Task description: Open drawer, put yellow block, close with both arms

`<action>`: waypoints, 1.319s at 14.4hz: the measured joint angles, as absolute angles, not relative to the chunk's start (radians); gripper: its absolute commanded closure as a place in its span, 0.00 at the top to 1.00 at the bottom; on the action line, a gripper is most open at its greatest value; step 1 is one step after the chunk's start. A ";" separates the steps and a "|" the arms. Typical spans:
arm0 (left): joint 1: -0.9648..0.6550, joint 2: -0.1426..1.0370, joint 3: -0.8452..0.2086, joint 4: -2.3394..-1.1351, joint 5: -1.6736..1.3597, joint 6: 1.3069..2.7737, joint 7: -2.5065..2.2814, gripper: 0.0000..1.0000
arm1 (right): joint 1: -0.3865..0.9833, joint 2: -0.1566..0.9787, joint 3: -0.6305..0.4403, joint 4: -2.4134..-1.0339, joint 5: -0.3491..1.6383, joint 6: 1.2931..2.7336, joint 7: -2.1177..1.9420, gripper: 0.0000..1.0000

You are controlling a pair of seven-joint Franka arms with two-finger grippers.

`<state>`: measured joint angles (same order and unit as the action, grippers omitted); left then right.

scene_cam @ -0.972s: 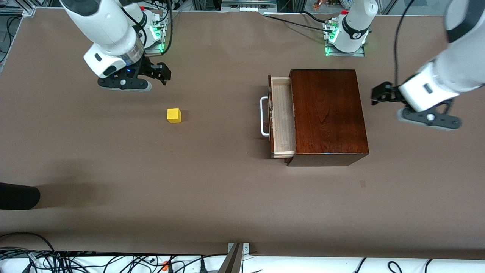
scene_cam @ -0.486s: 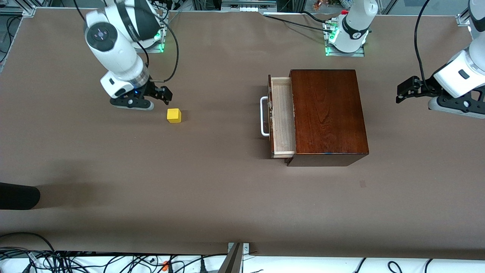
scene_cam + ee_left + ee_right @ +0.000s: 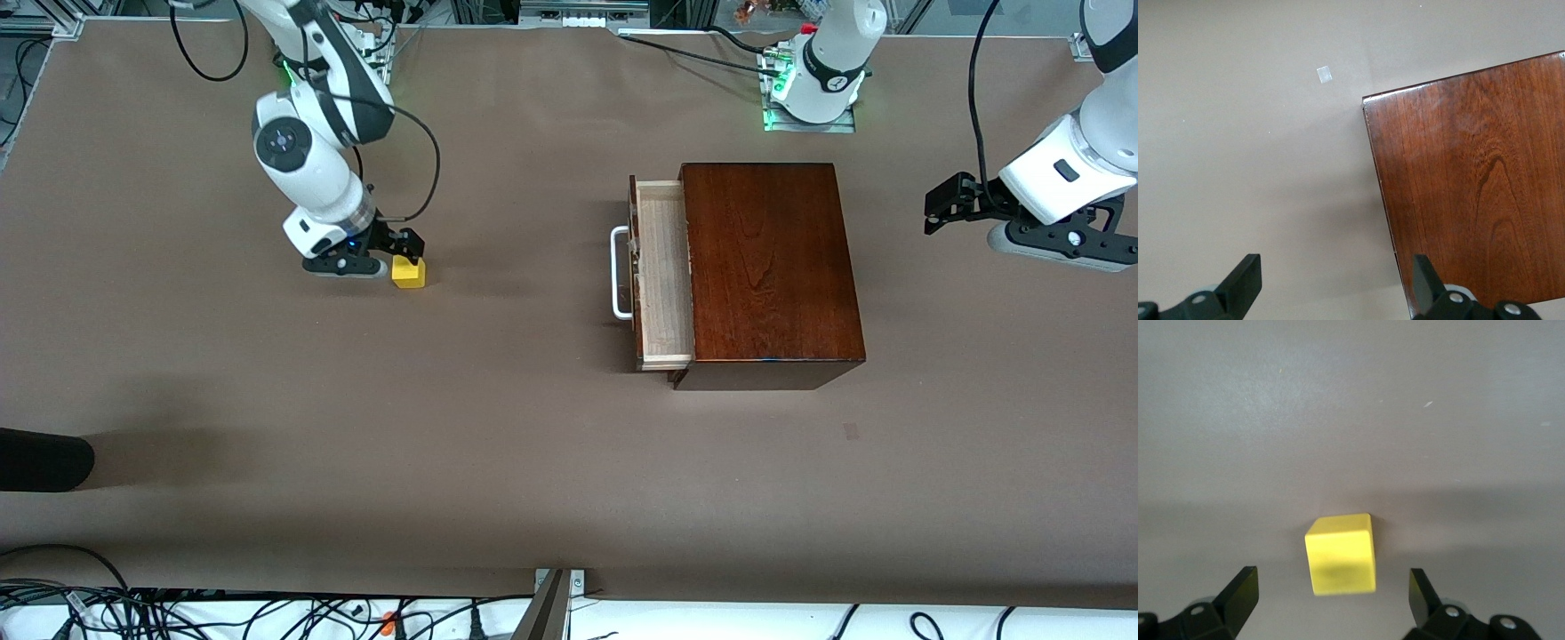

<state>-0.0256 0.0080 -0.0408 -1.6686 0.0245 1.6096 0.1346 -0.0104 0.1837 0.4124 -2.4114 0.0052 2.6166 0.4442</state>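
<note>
The right gripper (image 3: 404,246) is hovering spread over the small yellow cube (image 3: 409,273); the left gripper (image 3: 944,204) is waiting spread beside the dark reddish-brown wooden box (image 3: 769,267)

The yellow block (image 3: 1341,553) sits on the table (image 3: 1351,420) below the right tool's (image 3: 1331,600) spread fingers (image 3: 1238,593).

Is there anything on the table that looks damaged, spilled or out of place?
Nothing stands out. The drawer of the wooden box is pulled partly open and sits straight. The yellow block rests flat on the table, with the open right pincer over it. The open left pincer waits by the box.
</note>
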 measured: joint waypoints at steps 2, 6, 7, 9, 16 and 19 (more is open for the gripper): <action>-0.027 0.007 -0.041 -1.668 0.026 1.609 0.135 1.00 | -0.010 0.248 0.411 -2.411 0.005 2.686 0.423 1.00; -0.028 0.006 -0.042 -1.668 0.026 1.608 0.135 1.00 | -0.010 0.305 0.408 -2.405 0.005 2.716 0.414 0.85; -0.028 0.006 -0.042 -1.667 0.026 1.608 0.135 1.00 | -0.010 0.310 0.405 -2.405 0.002 2.716 0.414 0.63; -0.028 0.006 -0.042 -1.667 0.026 1.608 0.135 1.00 | -0.010 0.323 0.395 -2.402 -0.018 2.716 0.414 0.28; -0.028 0.006 -0.042 -1.667 0.026 1.608 0.135 1.00 | -0.011 0.331 0.376 -2.317 -0.025 2.602 0.419 0.00; -0.028 0.006 -0.042 -1.667 0.026 1.608 0.135 1.00 | -0.012 0.271 0.375 -2.137 -0.026 2.289 0.472 0.00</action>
<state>-0.0281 0.0061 -0.0416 -1.6672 0.0261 1.6078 0.1349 -0.0116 0.2715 0.3752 -2.1372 -0.0257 2.2892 0.4722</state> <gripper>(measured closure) 0.000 0.445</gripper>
